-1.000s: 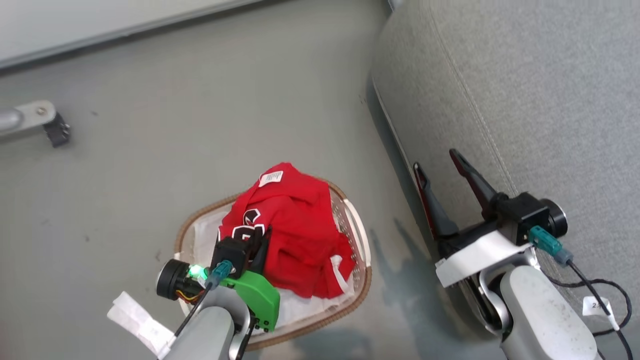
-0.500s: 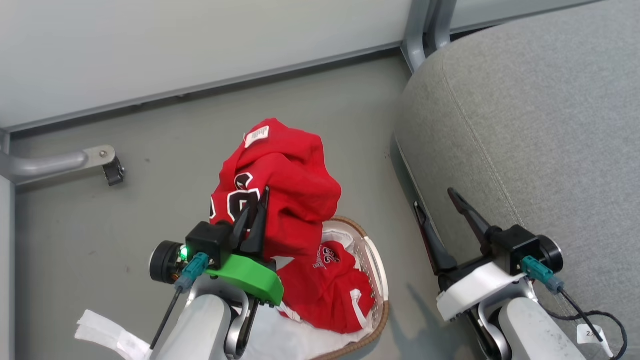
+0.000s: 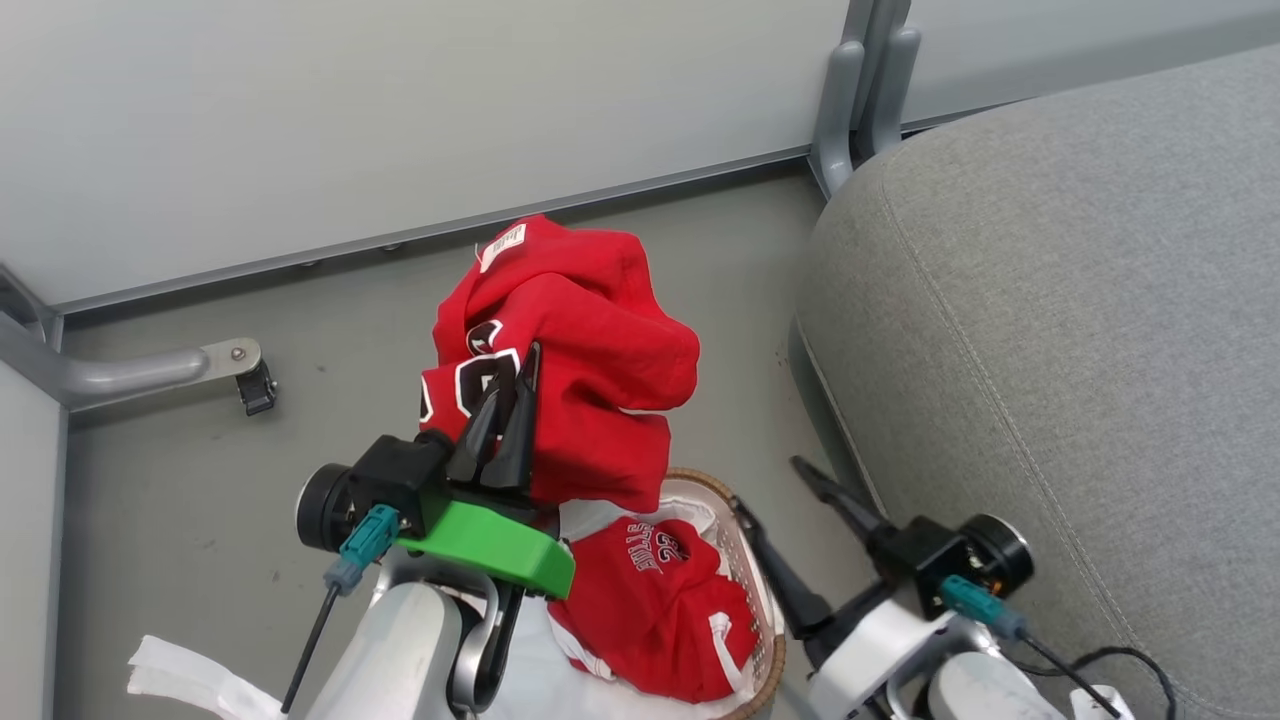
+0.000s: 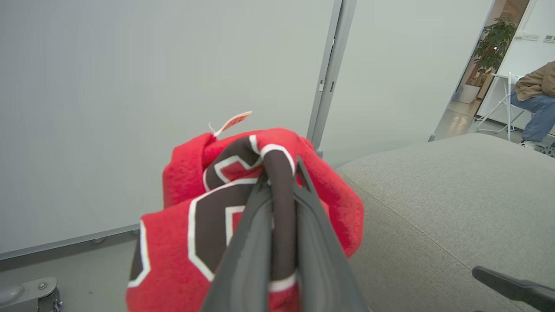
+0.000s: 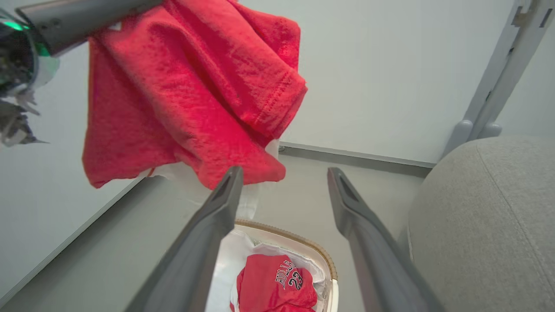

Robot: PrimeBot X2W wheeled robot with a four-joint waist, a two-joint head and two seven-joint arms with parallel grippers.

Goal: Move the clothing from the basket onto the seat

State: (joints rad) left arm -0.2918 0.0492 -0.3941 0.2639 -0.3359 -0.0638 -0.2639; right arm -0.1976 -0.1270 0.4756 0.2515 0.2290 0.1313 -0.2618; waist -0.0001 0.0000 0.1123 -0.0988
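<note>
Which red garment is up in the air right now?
The bunched red garment with the white tag, pinched in the left claw above the basket; the other red piece lies in the basket.

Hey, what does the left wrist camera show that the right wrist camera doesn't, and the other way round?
Left wrist view, not the right: the black numeral of the lifted jersey pinched in the shut left gripper, plus a seated person and a potted plant far off. Right wrist view, not the left: the basket with another red garment in it, seen between the open right gripper's fingers. Both: the lifted jersey, the grey seat, the pale wall.
</note>
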